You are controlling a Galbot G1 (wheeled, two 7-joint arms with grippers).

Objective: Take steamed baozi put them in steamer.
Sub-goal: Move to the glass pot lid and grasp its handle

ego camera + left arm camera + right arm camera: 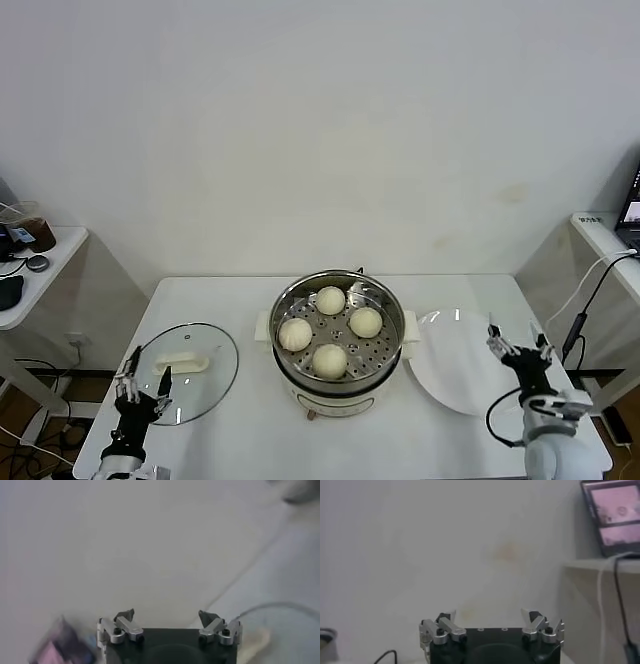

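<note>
The steamer (385,368) stands at the table's middle, a shiny steel pot on a cream base. Several cream-white steamed baozi lie on its perforated tray, among them the back one (330,299), the left one (295,333) and the front one (330,360). My left gripper (142,385) points level toward the wall at the table's front left, by the glass lid, open and empty. At the front right, beside the plate, my right gripper (519,342) likewise points level, open and empty. Both wrist views show spread fingertips (125,615) (530,615) against the wall.
A round glass lid (190,372) with a cream handle lies left of the steamer. A flat white plate (455,372) lies to its right, bare. Side tables stand at the far left (40,270) and far right (605,235), with cables hanging at the right.
</note>
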